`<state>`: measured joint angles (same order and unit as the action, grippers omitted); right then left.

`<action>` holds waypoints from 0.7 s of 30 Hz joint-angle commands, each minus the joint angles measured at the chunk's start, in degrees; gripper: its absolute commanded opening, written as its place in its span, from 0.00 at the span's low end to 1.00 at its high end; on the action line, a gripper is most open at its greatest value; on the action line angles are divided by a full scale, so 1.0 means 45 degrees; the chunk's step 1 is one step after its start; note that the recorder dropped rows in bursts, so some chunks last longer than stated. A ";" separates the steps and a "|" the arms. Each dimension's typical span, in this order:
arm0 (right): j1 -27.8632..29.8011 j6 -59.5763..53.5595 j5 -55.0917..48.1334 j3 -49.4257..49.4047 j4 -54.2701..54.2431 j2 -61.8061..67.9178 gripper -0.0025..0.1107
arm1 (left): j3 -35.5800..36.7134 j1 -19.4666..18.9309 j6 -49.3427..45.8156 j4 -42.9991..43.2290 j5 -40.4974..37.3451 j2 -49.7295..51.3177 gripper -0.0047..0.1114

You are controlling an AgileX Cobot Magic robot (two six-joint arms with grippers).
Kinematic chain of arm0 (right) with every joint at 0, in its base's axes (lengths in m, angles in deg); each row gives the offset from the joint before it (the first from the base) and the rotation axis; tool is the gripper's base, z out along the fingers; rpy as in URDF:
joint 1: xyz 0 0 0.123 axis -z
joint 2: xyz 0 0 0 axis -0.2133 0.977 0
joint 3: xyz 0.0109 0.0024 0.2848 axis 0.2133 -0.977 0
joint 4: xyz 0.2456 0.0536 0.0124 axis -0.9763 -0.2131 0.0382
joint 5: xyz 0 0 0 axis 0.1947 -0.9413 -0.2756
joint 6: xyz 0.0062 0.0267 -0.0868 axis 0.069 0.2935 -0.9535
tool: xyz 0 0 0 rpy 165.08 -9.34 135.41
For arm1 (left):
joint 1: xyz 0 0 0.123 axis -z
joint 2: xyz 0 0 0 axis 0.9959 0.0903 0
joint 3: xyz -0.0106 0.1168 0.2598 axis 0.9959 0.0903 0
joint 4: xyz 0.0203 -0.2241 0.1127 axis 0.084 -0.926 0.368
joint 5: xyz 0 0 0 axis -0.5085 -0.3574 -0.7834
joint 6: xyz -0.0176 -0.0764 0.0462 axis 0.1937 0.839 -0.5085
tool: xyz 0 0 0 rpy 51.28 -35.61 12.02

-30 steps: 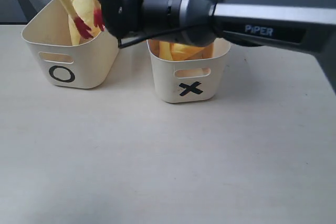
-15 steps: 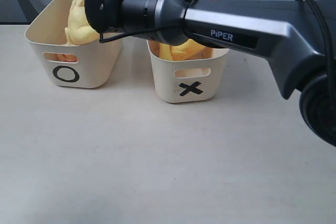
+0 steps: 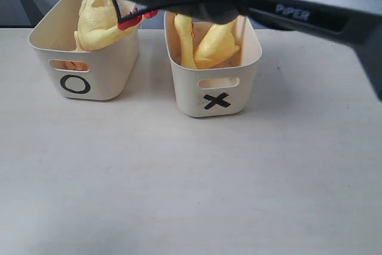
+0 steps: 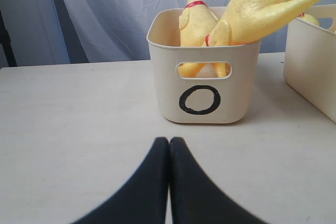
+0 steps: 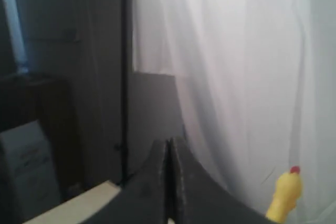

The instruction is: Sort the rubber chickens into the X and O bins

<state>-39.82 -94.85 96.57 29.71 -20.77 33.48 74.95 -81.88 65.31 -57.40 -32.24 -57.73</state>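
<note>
The O bin [image 3: 89,67] stands at the back left and holds two rubber chickens [image 3: 95,19]. One of them leans over the rim, its red feet [image 3: 136,18] pointing towards the X bin [image 3: 233,91]. The X bin holds more yellow chickens [image 3: 212,43]. In the left wrist view the O bin [image 4: 157,66] faces me, with both chickens [image 4: 252,11] sticking out of it. My left gripper [image 4: 169,141] is shut and empty, low over the table in front of that bin. My right gripper [image 5: 169,142] is shut and empty, raised towards the curtain, with a chicken head [image 5: 286,192] beside it.
The right arm [image 3: 280,1] stretches across the top of the exterior view, above both bins. A pale table [image 3: 191,177] runs from the bins to the front edge. A white curtain [image 4: 105,9] hangs behind the table.
The chicken that hung from the right gripper over the O bin now lies in that bin. The right arm has moved and uncovered the X bin.
</note>
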 commanded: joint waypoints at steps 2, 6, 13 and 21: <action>0.0038 -0.0787 -0.6778 0.0032 0.0658 -0.2158 0.01 | -0.0095 0.0145 0.0027 0.0000 0.0088 -0.0043 0.04; 0.0038 -0.0787 -1.2610 0.0032 0.3295 -0.3651 0.01 | -0.0095 0.0145 0.0027 0.0000 0.0088 -0.0043 0.04; 0.0038 0.1677 -1.9136 0.0032 0.5682 -0.5882 0.01 | -0.0095 0.0145 0.0027 0.0000 0.0088 -0.0043 0.04; 0.0038 0.2272 -1.9136 -0.0724 0.5617 -0.9532 0.01 | -0.0095 0.0145 0.0027 0.0000 0.0088 -0.0043 0.04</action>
<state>-39.82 -86.23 10.90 27.19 2.62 -4.02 74.95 -81.88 65.31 -57.40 -32.24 -57.73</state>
